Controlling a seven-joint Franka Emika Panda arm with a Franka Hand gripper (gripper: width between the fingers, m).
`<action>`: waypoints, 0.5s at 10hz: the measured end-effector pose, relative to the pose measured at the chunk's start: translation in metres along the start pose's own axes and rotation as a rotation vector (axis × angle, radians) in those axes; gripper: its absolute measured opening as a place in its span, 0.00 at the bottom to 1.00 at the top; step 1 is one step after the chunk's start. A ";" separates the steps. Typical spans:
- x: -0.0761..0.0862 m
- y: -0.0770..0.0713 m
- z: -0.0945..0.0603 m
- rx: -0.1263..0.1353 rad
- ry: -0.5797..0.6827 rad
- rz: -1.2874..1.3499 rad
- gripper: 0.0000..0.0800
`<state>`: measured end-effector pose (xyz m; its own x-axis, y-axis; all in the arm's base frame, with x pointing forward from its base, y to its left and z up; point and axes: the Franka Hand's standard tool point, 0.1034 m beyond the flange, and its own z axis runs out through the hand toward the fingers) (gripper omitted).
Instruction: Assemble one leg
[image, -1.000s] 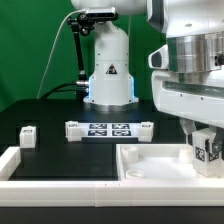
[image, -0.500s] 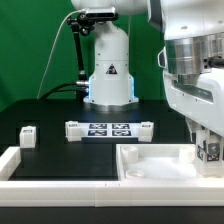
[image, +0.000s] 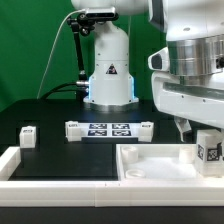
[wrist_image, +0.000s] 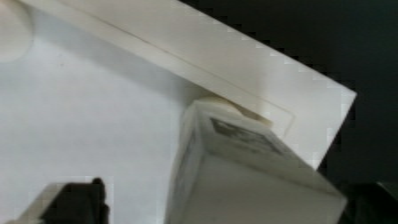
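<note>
The small white plastic block-shaped leg (image: 208, 150), with its black-and-white square tag facing out, stands upright at a corner of the large white square rimmed tray piece (image: 150, 165), near the counter's front corner at the exterior view's right. The gripper (image: 200, 126) hangs just above it, released, with its one visible finger (image: 181, 128) clear of the leg. The leg looks placed, though whether it is fastened I cannot tell. No writing is legible: there are only tags on the leg, the marker board (image: 110, 129) and three more small white blocks on the counter.

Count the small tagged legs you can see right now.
4. Three legs stand on the black table, one at the exterior view's left and one at each end of the marker board; the other leg sits at the white tray's corner on the exterior view's right. More may be hidden behind the arm.
</note>
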<state>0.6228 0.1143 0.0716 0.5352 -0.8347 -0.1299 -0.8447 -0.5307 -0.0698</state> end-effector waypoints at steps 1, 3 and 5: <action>-0.001 -0.001 -0.002 -0.018 -0.001 -0.145 0.81; -0.004 -0.005 -0.005 -0.061 0.031 -0.412 0.81; -0.010 -0.008 -0.004 -0.099 0.063 -0.696 0.81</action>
<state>0.6244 0.1265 0.0772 0.9528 -0.3022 -0.0300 -0.3030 -0.9527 -0.0251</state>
